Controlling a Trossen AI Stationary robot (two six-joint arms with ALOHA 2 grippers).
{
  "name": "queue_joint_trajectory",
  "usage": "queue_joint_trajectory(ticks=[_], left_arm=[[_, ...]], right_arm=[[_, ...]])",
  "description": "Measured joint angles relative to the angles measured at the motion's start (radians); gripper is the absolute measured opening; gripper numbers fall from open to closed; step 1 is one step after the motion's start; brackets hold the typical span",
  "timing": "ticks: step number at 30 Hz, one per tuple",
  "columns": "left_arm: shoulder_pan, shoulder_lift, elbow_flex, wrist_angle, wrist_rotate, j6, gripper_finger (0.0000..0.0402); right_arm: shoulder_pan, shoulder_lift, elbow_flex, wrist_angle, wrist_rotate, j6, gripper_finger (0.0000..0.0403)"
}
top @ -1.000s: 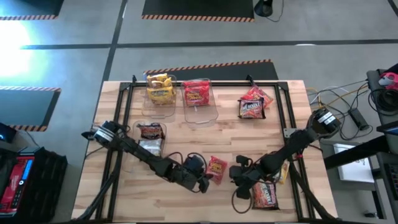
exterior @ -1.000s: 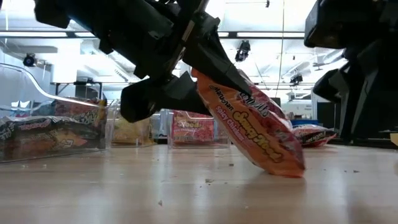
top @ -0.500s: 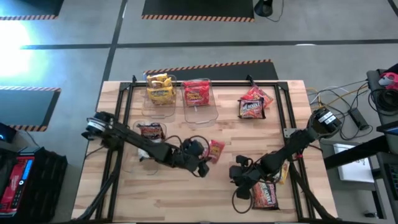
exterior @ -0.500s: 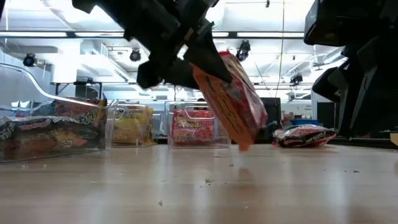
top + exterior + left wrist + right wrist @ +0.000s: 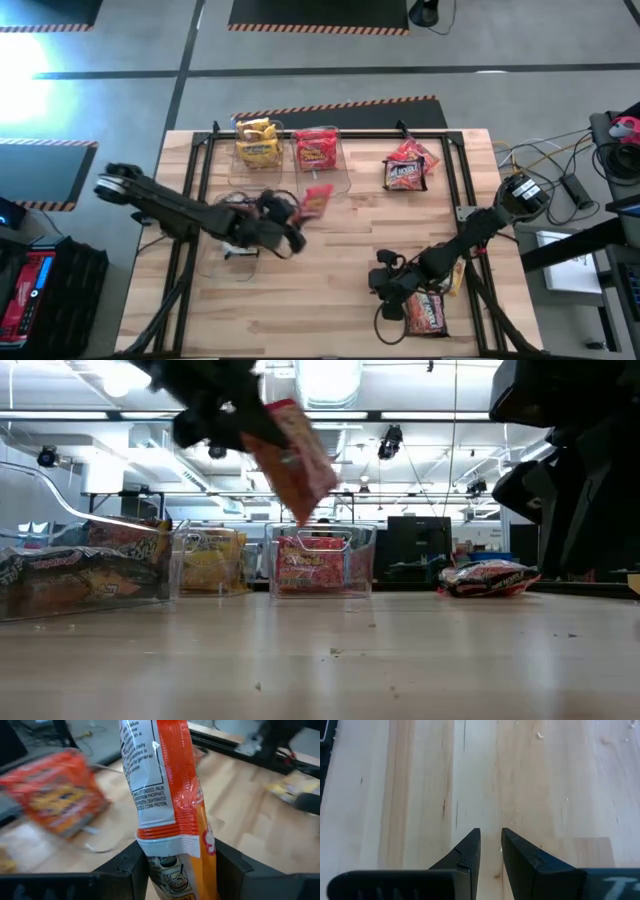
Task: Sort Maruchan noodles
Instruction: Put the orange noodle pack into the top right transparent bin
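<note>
My left gripper [image 5: 298,207] is shut on a red-orange Maruchan noodle packet [image 5: 316,198], high over the table just in front of the clear bin of red packets [image 5: 318,150]. In the low view the packet [image 5: 295,455] hangs in the air above that bin [image 5: 320,560]. A bin of yellow packets [image 5: 258,145] stands left of it, and a bin of dark packets [image 5: 80,575] stands nearer, at the left. My right gripper [image 5: 490,837] hovers over bare wood near the front edge, its fingers a narrow gap apart with nothing between them. My left gripper pinches the packet between its two fingers [image 5: 132,865] near one crimped end [image 5: 172,851]. The rest of the packet sticks out beyond the fingertips. It is lifted clear of the table and tilted, its free end [image 5: 310,500] slanting down.
A loose pile of red and dark packets [image 5: 408,165] lies at the far right of the table. Another red packet [image 5: 425,312] lies at the near right, beside my right arm. A black frame [image 5: 450,150] runs round the table top.
My left gripper has risen and gone toward the far left, toward the bins, rolling its wrist on the way. The red-orange packet, whose lower end rested on the table a second ago, is now lifted clear and carried along.
</note>
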Motion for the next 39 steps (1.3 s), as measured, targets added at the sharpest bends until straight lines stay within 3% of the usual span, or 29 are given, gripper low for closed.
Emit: queue_joint_trajectory(ticks=[4, 8, 14, 18, 24, 30, 35, 39], left_arm=[[0.025, -0.173, -0.151, 0.113, -0.010, 0.064, 0.0141], [0.036, -0.308, -0.294, 0.340, 0.043, 0.194, 0.0141], [0.092, -0.378, -0.441, 0.567, 0.107, 0.294, 0.0141], [0.166, -0.360, -0.463, 0.634, 0.193, 0.312, 0.0141], [0.280, -0.300, -0.438, 0.658, 0.237, 0.356, 0.0141], [0.376, -0.192, -0.376, 0.658, 0.475, 0.539, 0.0141], [0.474, -0.094, -0.324, 0.652, 0.582, 0.664, 0.0141], [0.603, -0.047, -0.302, 0.660, 0.810, 0.677, 0.0141]], right_arm=[[0.000, 0.000, 0.000, 0.001, -0.001, 0.014, 0.0068], [0.000, 0.000, 0.000, 0.013, -0.001, 0.014, 0.0068], [0.000, 0.000, 0.000, 0.016, -0.001, 0.014, 0.0068], [0.000, 0.000, 0.000, 0.016, -0.001, 0.014, 0.0068], [0.000, 0.000, 0.000, 0.019, -0.001, 0.014, 0.0068], [0.000, 0.000, 0.000, 0.024, -0.001, 0.015, 0.0068], [0.000, -0.001, 0.000, 0.024, -0.001, 0.014, 0.0068], [0.000, -0.001, 0.000, 0.024, -0.001, 0.015, 0.0068]])
